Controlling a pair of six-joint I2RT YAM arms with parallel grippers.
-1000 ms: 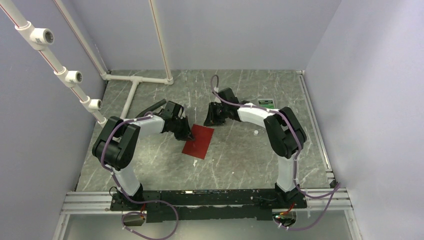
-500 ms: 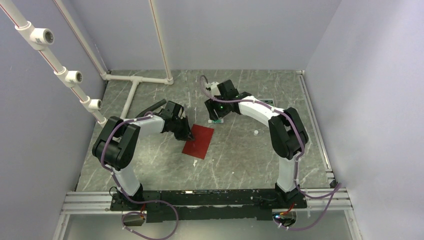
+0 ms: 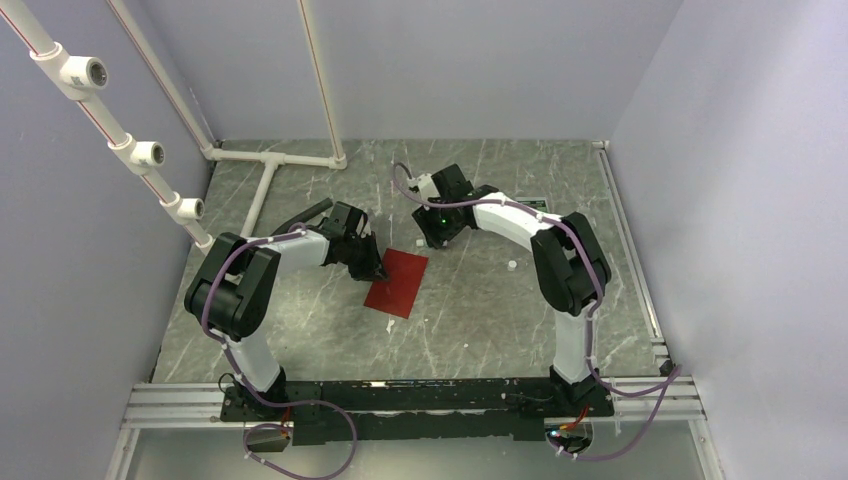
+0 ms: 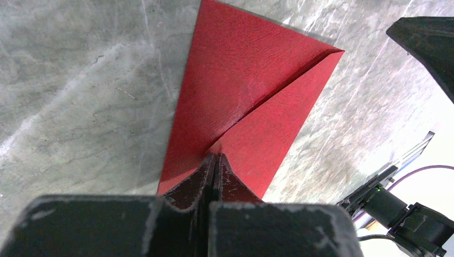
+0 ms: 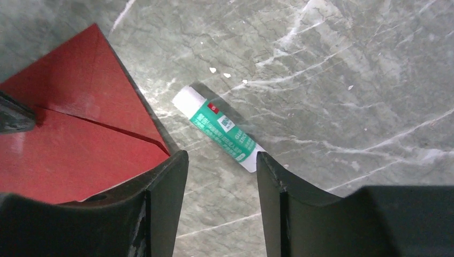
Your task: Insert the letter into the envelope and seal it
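Note:
The dark red envelope (image 3: pixel 399 283) lies flat on the grey table with its triangular flap folded down. It also shows in the left wrist view (image 4: pixel 241 91) and in the right wrist view (image 5: pixel 69 128). My left gripper (image 3: pixel 378 271) is shut, and its joined fingertips (image 4: pixel 216 160) rest on the point of the flap. My right gripper (image 3: pixel 431 237) is open and empty, hovering above the table just beyond the envelope's far corner (image 5: pixel 220 158). The letter is not in view.
A small green-and-white tube (image 5: pixel 220 129) lies on the table beside the envelope's far corner, ahead of my right fingers. A white-and-green box (image 3: pixel 534 201) sits behind the right arm. A small white bit (image 3: pixel 511 265) lies to the right. White pipes (image 3: pixel 275 157) cross the back left.
My right gripper has moved away from the envelope's far corner and swung back, and the green-and-white tube now lies uncovered there. The left gripper and the envelope have not moved.

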